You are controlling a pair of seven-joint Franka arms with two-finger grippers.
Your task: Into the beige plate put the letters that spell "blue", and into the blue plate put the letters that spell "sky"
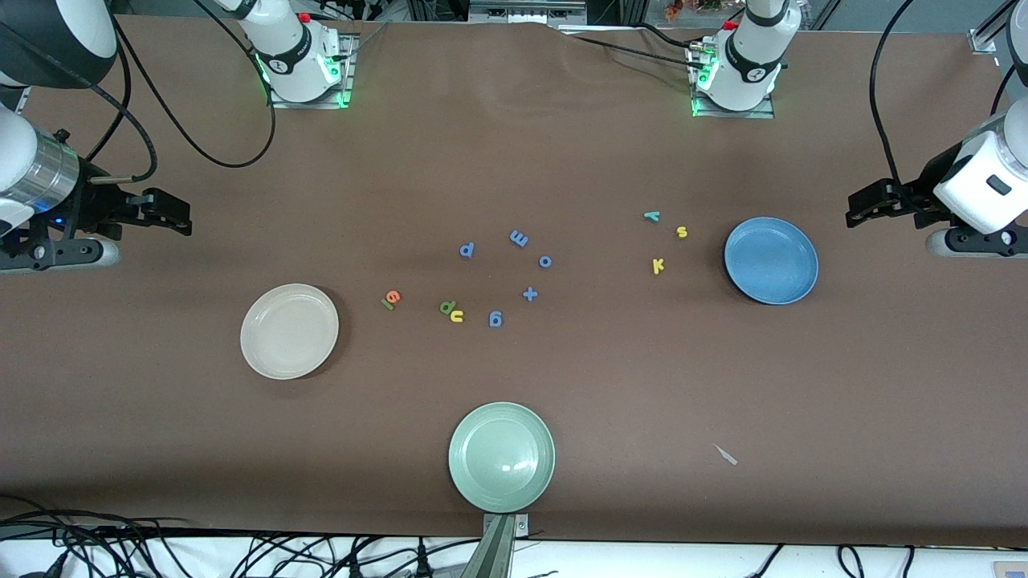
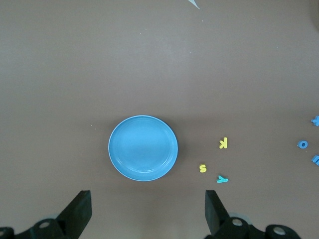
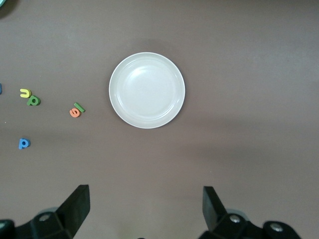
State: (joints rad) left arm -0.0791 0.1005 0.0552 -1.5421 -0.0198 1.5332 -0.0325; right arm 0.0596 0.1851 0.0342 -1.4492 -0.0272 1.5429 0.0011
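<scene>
The beige plate (image 1: pixel 289 331) (image 3: pixel 147 90) lies toward the right arm's end. Beside it are the orange e (image 1: pixel 393 300) (image 3: pixel 75 112) touching the green l (image 1: pixel 385 303), then the green b (image 1: pixel 446 307) touching the yellow u (image 1: pixel 457 316). The blue plate (image 1: pixel 771 261) (image 2: pixel 143 148) lies toward the left arm's end, with the yellow s (image 1: pixel 682 232) (image 2: pixel 203 168), yellow k (image 1: pixel 658 266) (image 2: pixel 224 143) and teal y (image 1: pixel 652 215) (image 2: pixel 222 179) beside it. My right gripper (image 1: pixel 186 217) (image 3: pixel 145 206) hangs open and empty high over bare table beside the beige plate. My left gripper (image 1: pixel 851 210) (image 2: pixel 148 209) hangs likewise beside the blue plate.
Several all-blue letters and a plus sign (image 1: pixel 530 294) lie scattered mid-table between the two letter groups. A pale green plate (image 1: pixel 501 457) sits near the table's front edge. A small pale scrap (image 1: pixel 726 455) lies nearer the camera than the blue plate.
</scene>
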